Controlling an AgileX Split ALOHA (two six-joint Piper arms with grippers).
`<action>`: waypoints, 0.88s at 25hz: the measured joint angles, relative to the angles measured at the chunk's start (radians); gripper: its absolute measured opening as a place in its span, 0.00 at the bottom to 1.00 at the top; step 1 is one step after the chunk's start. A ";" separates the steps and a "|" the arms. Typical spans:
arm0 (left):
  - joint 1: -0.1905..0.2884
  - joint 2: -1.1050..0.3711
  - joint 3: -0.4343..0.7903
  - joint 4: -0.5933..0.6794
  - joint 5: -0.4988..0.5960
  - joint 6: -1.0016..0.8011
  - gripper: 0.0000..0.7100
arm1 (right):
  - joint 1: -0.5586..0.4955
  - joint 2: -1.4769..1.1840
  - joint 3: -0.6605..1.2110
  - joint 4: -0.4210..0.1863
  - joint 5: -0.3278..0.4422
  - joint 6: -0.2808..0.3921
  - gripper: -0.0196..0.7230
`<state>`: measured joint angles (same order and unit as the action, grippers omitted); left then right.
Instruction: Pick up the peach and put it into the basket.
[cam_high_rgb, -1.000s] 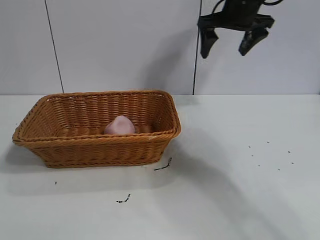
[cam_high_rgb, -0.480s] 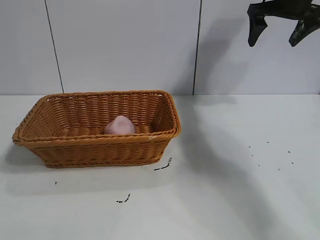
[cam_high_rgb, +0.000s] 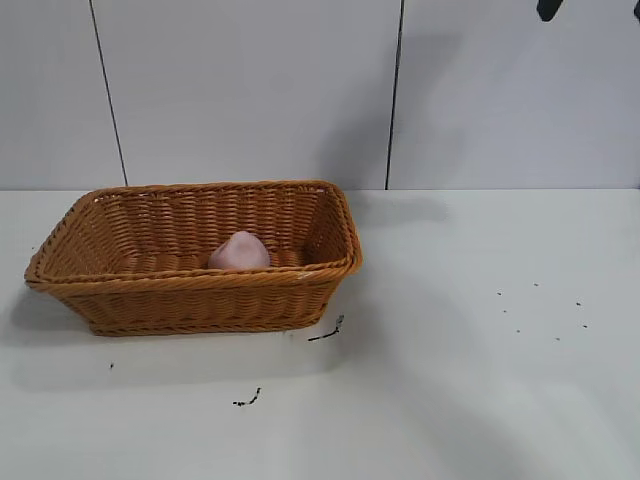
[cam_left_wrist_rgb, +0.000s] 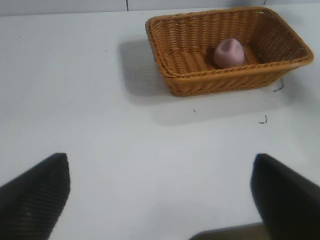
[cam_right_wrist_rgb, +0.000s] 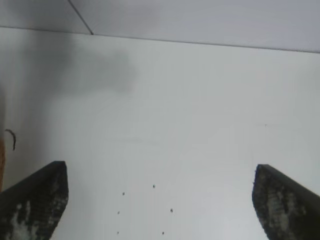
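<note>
Peach (cam_high_rgb: 239, 251) is sitting inside the basket (cam_high_rgb: 190, 300) on the bench (cam_high_rgb: 470, 380). Right pincer (cam_right_wrist_rgb: 160, 200) is hanging wide open and empty, well apart from it, over bare bench. Left pincer (cam_left_wrist_rgb: 160, 200) is gaping open too, with the basket far off.

Pale pink peach (cam_high_rgb: 239, 251) lies inside the orange-brown wicker basket (cam_high_rgb: 190, 300), near its front wall, right of centre

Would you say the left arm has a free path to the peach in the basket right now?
Probably yes: the left gripper stands open, only bare table lies between, and the peach sits uncovered in the open-topped basket.
</note>
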<state>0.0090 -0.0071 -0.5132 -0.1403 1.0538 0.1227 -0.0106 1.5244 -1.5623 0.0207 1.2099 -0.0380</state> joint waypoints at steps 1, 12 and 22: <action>0.000 0.000 0.000 0.000 0.000 0.000 0.98 | 0.000 -0.051 0.069 -0.001 -0.001 0.000 0.96; 0.000 0.000 0.000 0.000 0.000 0.000 0.98 | 0.000 -0.551 0.715 -0.001 -0.043 0.000 0.96; 0.000 0.000 0.000 0.000 0.000 0.000 0.98 | 0.000 -1.012 1.058 0.005 -0.160 0.000 0.96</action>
<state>0.0090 -0.0071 -0.5132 -0.1403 1.0538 0.1227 -0.0106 0.5121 -0.5041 0.0254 1.0497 -0.0380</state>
